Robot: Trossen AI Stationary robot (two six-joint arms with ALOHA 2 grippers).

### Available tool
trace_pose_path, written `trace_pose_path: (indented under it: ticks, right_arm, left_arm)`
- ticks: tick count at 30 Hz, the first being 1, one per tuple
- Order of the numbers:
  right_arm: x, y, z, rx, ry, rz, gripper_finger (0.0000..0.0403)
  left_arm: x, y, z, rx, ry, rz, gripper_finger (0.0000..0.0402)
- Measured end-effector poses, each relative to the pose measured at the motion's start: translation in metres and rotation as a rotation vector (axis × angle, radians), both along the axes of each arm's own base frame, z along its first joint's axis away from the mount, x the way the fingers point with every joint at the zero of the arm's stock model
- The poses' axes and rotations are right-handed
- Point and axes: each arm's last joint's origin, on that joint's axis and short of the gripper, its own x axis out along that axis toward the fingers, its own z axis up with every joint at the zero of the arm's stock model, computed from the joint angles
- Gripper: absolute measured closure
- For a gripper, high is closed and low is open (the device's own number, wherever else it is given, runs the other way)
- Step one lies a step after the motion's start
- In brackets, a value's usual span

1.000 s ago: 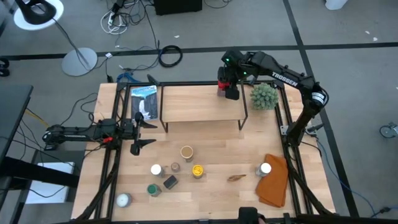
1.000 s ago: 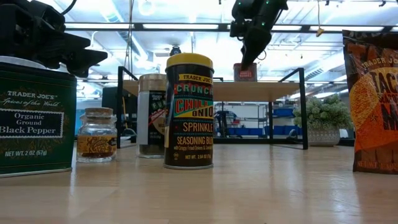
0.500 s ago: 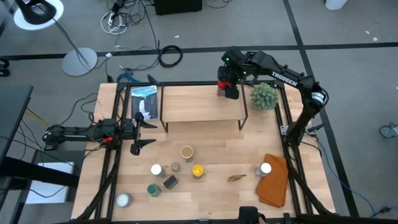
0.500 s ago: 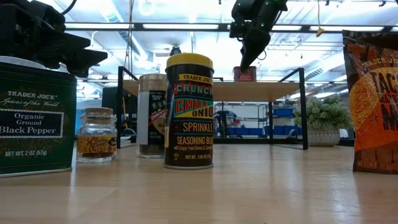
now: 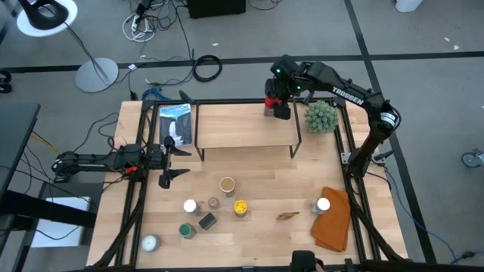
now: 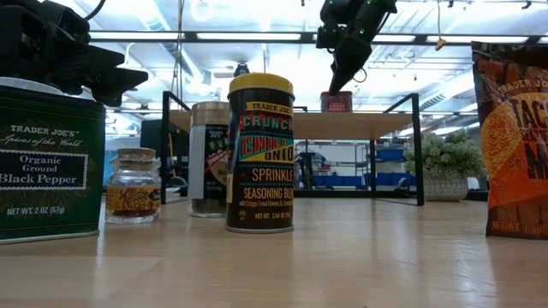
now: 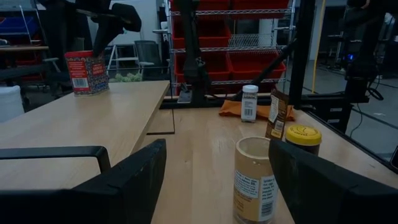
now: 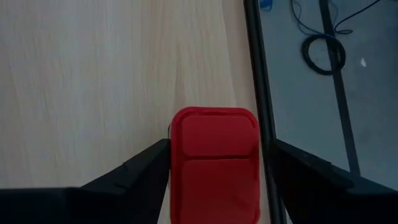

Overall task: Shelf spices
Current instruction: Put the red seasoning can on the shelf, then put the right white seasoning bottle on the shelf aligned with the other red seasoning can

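Note:
The shelf (image 5: pixel 242 125) stands at the table's far side. A red spice tin (image 8: pixel 214 162) stands upright on its plank near the far right corner (image 6: pixel 336 102). My right gripper (image 8: pixel 214 146) slants down over the tin, open, with a finger on either side of the lid and a narrow gap at each. Several spices stand on the tabletop in front of the shelf: a tan jar (image 5: pixel 227 184), a yellow-lidded jar (image 5: pixel 240 207) and a green tin (image 5: pixel 187 230). My left gripper (image 5: pixel 180 163) waits open and level at the table's left edge.
A green fuzzy plant (image 5: pixel 321 116) sits just right of the shelf. An orange-brown cloth (image 5: pixel 333 221) with a white-capped bottle (image 5: pixel 323 205) lies near the right front. A flat packet (image 5: pixel 175 125) lies left of the shelf. The black frame rail (image 8: pixel 264 93) runs beside the tin.

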Motion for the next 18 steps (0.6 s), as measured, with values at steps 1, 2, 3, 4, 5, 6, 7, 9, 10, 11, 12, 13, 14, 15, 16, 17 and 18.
trace_pose_path:
  ticks: [1, 2, 3, 4, 5, 6, 7, 9, 10, 11, 12, 13, 14, 15, 16, 17, 18]
  right_arm:
    - [-0.001, 0.001, 0.002, -0.005, -0.01, -0.002, 0.0137]
    - [-0.002, 0.001, 0.005, -0.009, -0.024, -0.008, 0.0137]
    - [-0.004, 0.002, 0.008, -0.014, -0.036, -0.014, 0.0136]
    - [-0.005, 0.003, 0.01, -0.019, -0.044, -0.016, 0.0135]
    - [-0.007, 0.004, 0.013, -0.025, -0.051, -0.016, 0.0135]
    - [-0.009, 0.005, 0.016, -0.029, -0.058, -0.017, 0.0134]
    - [-0.011, 0.007, 0.018, -0.035, -0.063, -0.019, 0.0133]
    - [-0.015, 0.009, 0.023, -0.038, -0.071, -0.043, 0.0133]
    - [-0.018, 0.011, 0.026, -0.038, -0.074, -0.052, 0.0133]
    - [-0.021, 0.014, 0.028, -0.031, -0.078, -0.063, 0.0133]
    - [-0.025, 0.016, 0.031, -0.022, -0.081, -0.077, 0.0134]
    - [-0.028, 0.019, 0.033, -0.011, -0.083, -0.09, 0.0134]
    - [-0.031, 0.022, 0.035, 0.004, -0.081, -0.105, 0.0135]
    - [-0.034, 0.026, 0.036, 0.027, -0.073, -0.125, 0.0136]
    - [-0.037, 0.029, 0.036, 0.055, -0.064, -0.151, 0.0138]
    - [-0.039, 0.033, 0.036, 0.085, -0.056, -0.18, 0.014]
    - [-0.042, 0.037, 0.036, 0.115, -0.041, -0.207, 0.0142]
  left_arm:
    - [0.0, 0.0, 0.0, 0.0, 0.0, 0.001, 0.0113]
    - [0.0, 0.0, 0.0, 0.0, 0.0, 0.0, 0.0113]
    - [0.0, 0.0, 0.0, 0.0, 0.0, 0.0, 0.0113]
    - [0.0, 0.0, 0.0, 0.0, 0.0, 0.0, 0.0113]
    - [0.0, 0.0, 0.0, 0.0, 0.0, 0.0, 0.0113]
    - [0.0, 0.0, 0.0, 0.0, 0.0, 0.0, 0.0113]
    - [0.0, 0.0, 0.0, 0.0, 0.0, 0.001, 0.0113]
    - [0.0, 0.0, 0.0, 0.0, 0.0, 0.001, 0.0113]
    - [0.0, 0.0, 0.0, 0.0, 0.0, 0.0, 0.0113]
    - [0.0, 0.0, 0.0, 0.0, 0.0, 0.0, 0.0113]
    - [0.0, 0.0, 0.0, 0.0, 0.0, 0.0, 0.0113]
    - [0.0, 0.0, 0.0, 0.0, 0.0, 0.001, 0.0113]
    - [0.0, 0.0, 0.0, 0.0, 0.0, 0.0, 0.0113]
    - [0.0, 0.0, 0.0, 0.0, 0.0, 0.0, 0.0113]
    - [0.0, 0.0, 0.0, 0.0, 0.0, 0.001, 0.0113]
    - [0.0, 0.0, 0.0, 0.0, 0.0, 0.001, 0.0113]
    - [0.0, 0.0, 0.0, 0.0, 0.0, 0.0, 0.0113]
